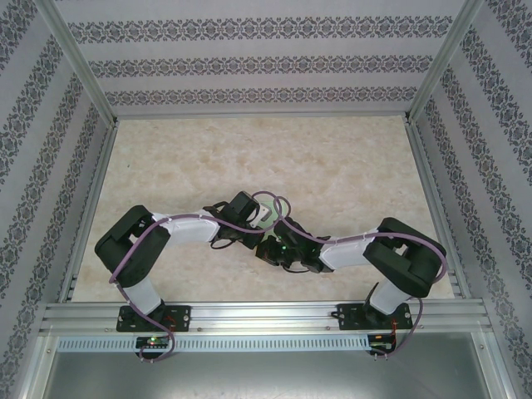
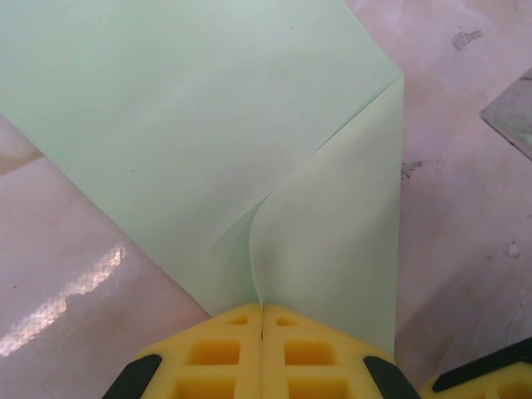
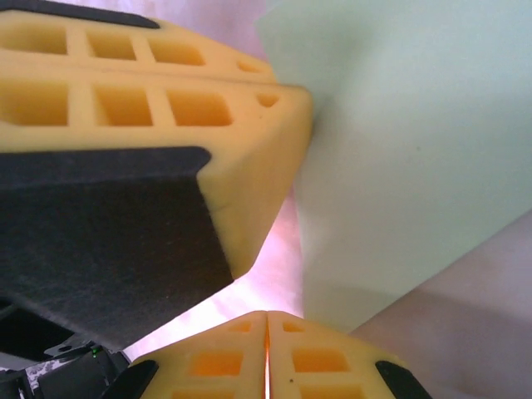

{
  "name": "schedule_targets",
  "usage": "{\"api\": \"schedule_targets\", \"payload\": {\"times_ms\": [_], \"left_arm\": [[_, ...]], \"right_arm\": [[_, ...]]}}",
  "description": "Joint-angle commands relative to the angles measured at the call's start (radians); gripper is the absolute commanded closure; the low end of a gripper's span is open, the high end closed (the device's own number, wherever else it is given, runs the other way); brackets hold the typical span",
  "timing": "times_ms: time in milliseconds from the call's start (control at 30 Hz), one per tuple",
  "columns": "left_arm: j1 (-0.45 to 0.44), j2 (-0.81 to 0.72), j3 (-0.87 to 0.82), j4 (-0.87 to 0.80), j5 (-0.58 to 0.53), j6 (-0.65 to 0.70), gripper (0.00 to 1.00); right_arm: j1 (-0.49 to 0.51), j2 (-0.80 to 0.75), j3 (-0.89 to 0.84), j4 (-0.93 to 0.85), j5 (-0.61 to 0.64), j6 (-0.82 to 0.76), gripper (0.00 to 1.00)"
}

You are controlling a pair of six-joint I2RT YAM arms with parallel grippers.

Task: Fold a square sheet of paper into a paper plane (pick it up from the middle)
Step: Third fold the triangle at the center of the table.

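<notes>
1. Watching the overhead feed, I see both arms [image 1: 179, 229] bent inward so their wrists meet over the middle of the counter [image 1: 249, 150]. The square sheet of paper [image 1: 264, 216] shows as a pale green sliver between them.
2. On the left wrist feed, the left pincer [image 2: 263, 322] has its yellow fingers pressed flat together. The sheet's near point runs straight into the seam between them, so I read it as clamped on the sheet.
3. From that pinched point the sheet fans out away from the left pincer. A flap [image 2: 341, 233] on the sheet's right side is folded over, and its inner edge curves up from the grip. I can't tell whether the rest of the sheet lies flat on the counter or is lifted off it.
4. On the right wrist feed, the right pincer [image 3: 267, 332] is closed, its fingertips meeting along a thin seam with no paper visible between them. The sheet's lowest corner sits just beside its right fingertip, and I can't tell whether they touch.
5. In that same feed, one finger of the left pincer rests against the sheet's left edge, just above the right pincer.
6. The sheet is plain, unmarked pale green.
</notes>
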State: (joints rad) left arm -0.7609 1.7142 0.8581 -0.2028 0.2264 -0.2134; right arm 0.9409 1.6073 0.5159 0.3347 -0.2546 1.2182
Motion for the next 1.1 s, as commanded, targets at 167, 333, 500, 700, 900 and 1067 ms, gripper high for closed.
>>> {"api": "schedule_targets", "payload": {"times_ms": [167,333,500,700,900,1067], "left_arm": [[0.006,0.025,0.016,-0.042,0.001,0.017,1.0],[0.006,0.028,0.013,-0.038,0.002,0.014,1.0],[0.006,0.025,0.01,-0.039,-0.001,0.015,1.0],[0.006,0.028,0.01,-0.038,0.001,0.014,1.0],[0.006,0.032,0.015,-0.04,0.001,0.012,1.0],[0.006,0.039,0.022,-0.048,0.004,0.021,1.0]], "right_arm": [[0.01,0.086,0.043,-0.069,0.017,0.004,0.91],[0.001,0.001,0.072,-0.172,0.035,-0.043,0.91],[-0.08,-0.17,0.031,-0.226,0.067,-0.078,0.9],[-0.199,-0.187,0.038,-0.271,0.022,-0.146,0.89],[-0.25,-0.044,0.08,-0.175,-0.051,-0.17,0.9],[-0.262,0.043,0.105,-0.197,-0.073,-0.179,0.91]]}}
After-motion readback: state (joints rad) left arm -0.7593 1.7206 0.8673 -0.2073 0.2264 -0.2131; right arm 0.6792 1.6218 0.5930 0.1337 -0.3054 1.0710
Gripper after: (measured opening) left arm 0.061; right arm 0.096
